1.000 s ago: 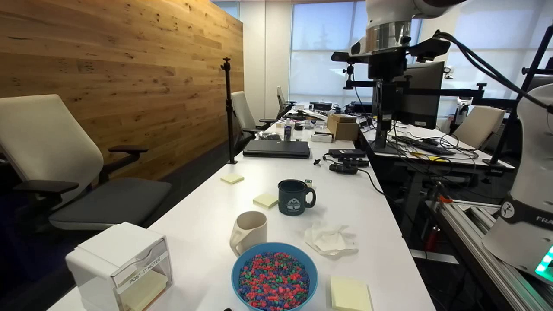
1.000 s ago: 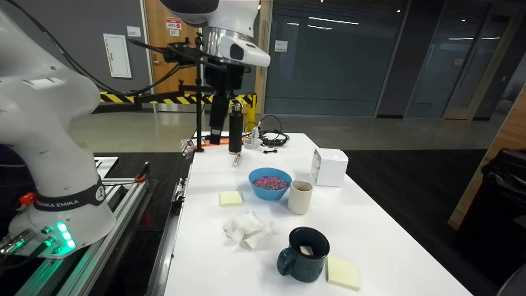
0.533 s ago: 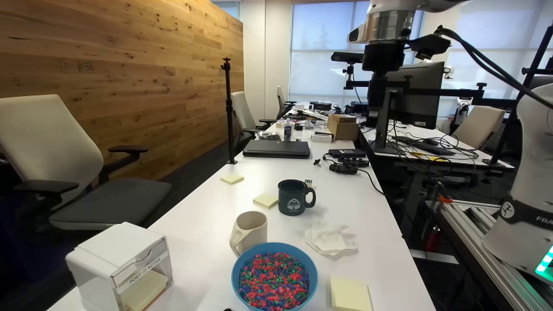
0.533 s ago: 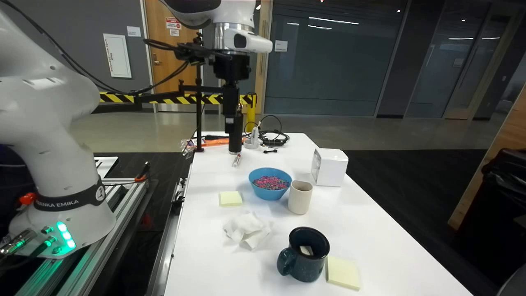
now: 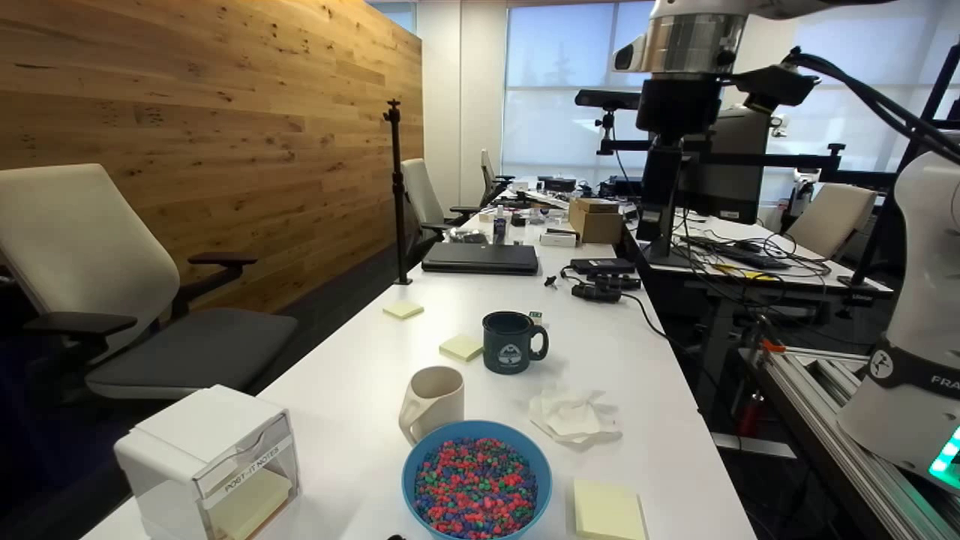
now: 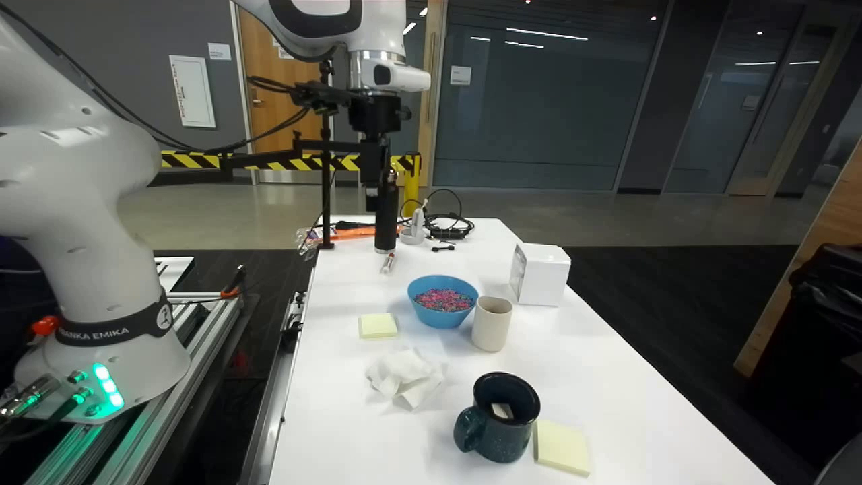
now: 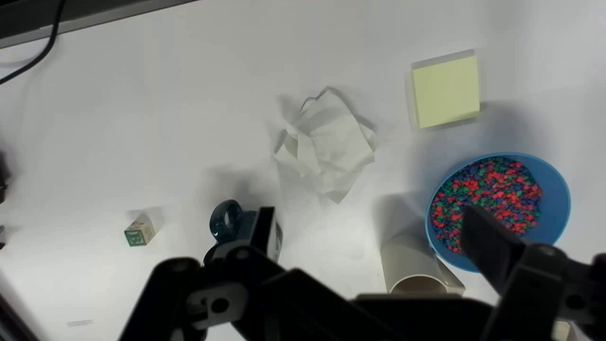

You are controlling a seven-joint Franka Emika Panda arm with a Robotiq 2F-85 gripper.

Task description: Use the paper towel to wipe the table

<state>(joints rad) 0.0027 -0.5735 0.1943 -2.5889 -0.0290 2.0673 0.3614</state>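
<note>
A crumpled white paper towel (image 6: 405,377) lies on the white table (image 6: 606,411). It shows in both exterior views (image 5: 576,416) and beyond the fingertips in the wrist view (image 7: 329,142). My gripper (image 7: 369,217) is open and empty, its fingers wide apart. It hangs well above the table, pointing down, in both exterior views (image 6: 372,202). In the wrist view the left finger overlaps a dark green mug (image 7: 244,225) and the right finger overlaps a blue bowl (image 7: 558,199). No spill or mess is clearly visible on the table.
A beige mug (image 6: 491,327) touches or nearly touches the bowl. Yellow note pads (image 6: 377,325) lie around the towel. A white note dispenser (image 5: 206,439) stands at one side. A small letter block (image 7: 138,233), a black laptop (image 5: 480,259) and a black bottle (image 6: 386,222) are also there.
My gripper has swung from a tilt to nearly upright. The arm has shifted along the table. The towel and other objects have not moved.
</note>
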